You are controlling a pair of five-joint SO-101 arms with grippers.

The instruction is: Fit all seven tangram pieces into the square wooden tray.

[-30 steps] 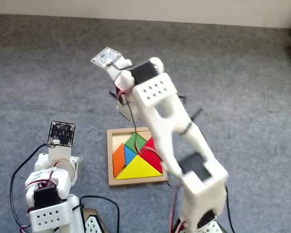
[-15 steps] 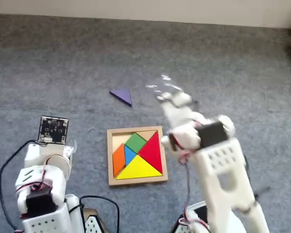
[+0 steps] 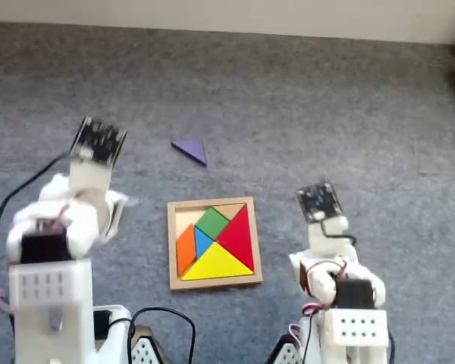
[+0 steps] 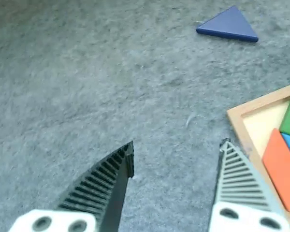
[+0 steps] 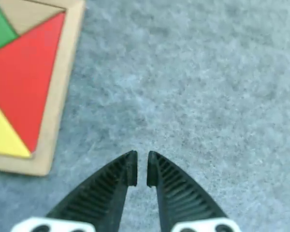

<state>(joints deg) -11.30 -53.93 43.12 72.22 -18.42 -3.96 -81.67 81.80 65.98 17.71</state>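
Grey carpet (image 3: pixel 349 114) under wooden tray (image 3: pixel 171 246).

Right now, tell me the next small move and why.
Probably advance the left gripper, fingers open, toward the purple triangle: it lies on the carpet outside the tray, where a bare corner is unfilled.
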